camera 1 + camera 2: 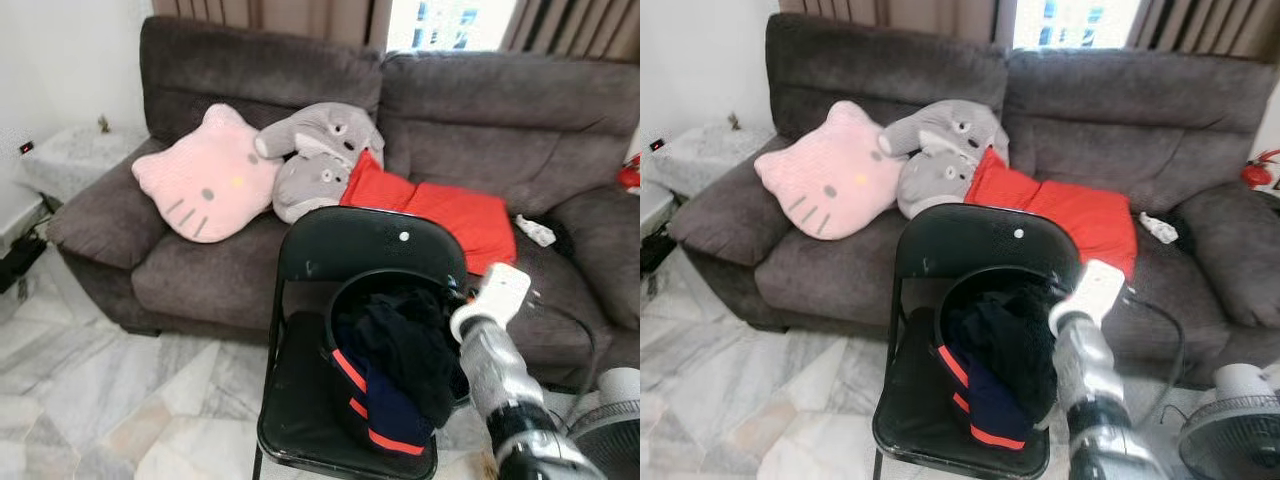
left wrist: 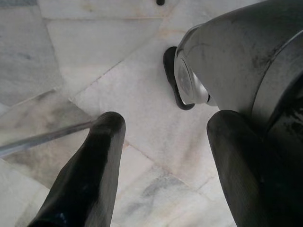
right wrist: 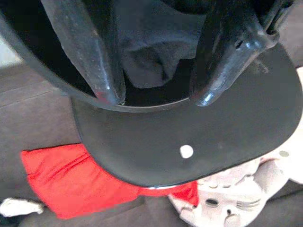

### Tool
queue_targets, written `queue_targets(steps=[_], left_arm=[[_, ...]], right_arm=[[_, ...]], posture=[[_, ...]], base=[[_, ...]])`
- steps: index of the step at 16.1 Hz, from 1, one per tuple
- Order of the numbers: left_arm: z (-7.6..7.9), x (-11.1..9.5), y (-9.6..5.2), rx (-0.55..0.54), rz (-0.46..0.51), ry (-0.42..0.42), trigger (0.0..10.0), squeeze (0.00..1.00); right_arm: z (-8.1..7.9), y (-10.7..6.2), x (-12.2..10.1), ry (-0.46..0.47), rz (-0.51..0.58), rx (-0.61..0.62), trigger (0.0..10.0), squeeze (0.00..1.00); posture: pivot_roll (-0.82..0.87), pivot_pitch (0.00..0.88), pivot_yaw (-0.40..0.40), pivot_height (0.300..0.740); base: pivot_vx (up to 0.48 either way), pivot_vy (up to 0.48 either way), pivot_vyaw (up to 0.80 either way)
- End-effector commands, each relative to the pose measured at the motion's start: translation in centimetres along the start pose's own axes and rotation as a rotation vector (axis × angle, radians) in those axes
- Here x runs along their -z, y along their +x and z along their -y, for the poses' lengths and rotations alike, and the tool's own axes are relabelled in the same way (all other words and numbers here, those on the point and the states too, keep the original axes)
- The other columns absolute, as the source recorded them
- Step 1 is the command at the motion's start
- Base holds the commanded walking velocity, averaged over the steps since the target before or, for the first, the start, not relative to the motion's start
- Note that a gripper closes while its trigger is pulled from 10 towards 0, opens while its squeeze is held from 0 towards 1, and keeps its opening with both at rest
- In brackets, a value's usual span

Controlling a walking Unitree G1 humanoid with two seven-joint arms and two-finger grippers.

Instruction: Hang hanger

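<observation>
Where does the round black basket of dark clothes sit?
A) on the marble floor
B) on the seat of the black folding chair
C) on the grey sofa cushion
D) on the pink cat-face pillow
B: the round black basket of dark clothes rests on the black folding chair, in front of the grey sofa.

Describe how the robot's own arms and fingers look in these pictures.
The right arm is a silver metal tube with a black joint near the camera, a white boxy wrist piece and a thin black cable beside it. The right gripper has two long, glossy black fingers with rounded tips. The left gripper has the same thick black fingers, scuffed and dull.
</observation>
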State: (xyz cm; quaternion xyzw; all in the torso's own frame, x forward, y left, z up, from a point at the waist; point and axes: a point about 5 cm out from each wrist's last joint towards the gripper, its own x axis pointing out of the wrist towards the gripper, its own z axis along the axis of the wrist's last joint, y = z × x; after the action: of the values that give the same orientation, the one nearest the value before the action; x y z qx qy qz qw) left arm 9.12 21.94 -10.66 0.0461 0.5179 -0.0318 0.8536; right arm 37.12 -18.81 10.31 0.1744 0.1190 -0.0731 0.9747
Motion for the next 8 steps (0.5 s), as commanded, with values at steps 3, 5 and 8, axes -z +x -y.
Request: queue_targets(steps=[3, 5, 8], left_arm=[[0.0, 0.6, -0.1, 0.001, -0.03, 0.004, 10.0, 0.0], [0.0, 0.6, -0.1, 0.001, -0.032, 0.006, 10.0, 0.0], [0.0, 0.6, -0.1, 0.004, -0.034, 0.007, 10.0, 0.0]], right_arm=[[-0.8, 0.6, -1.1, 0.008, -0.015, -0.025, 3.1, 0.0], [-1.6, 0.9, -1.3, -0.01, -0.034, -0.051, 10.0, 0.0], [-2.7, 0.8, -0.4, -0.029, -0.094, -0.122, 10.0, 0.0]], posture=[[0.03, 0.01, -0.016, 0.74], [0.03, 0.011, -0.014, 0.74], [0.03, 0.014, -0.013, 0.74]], base=[[0.0, 0.0, 0.0], [0.0, 0.0, 0.0], [0.0, 0.0, 0.0]])
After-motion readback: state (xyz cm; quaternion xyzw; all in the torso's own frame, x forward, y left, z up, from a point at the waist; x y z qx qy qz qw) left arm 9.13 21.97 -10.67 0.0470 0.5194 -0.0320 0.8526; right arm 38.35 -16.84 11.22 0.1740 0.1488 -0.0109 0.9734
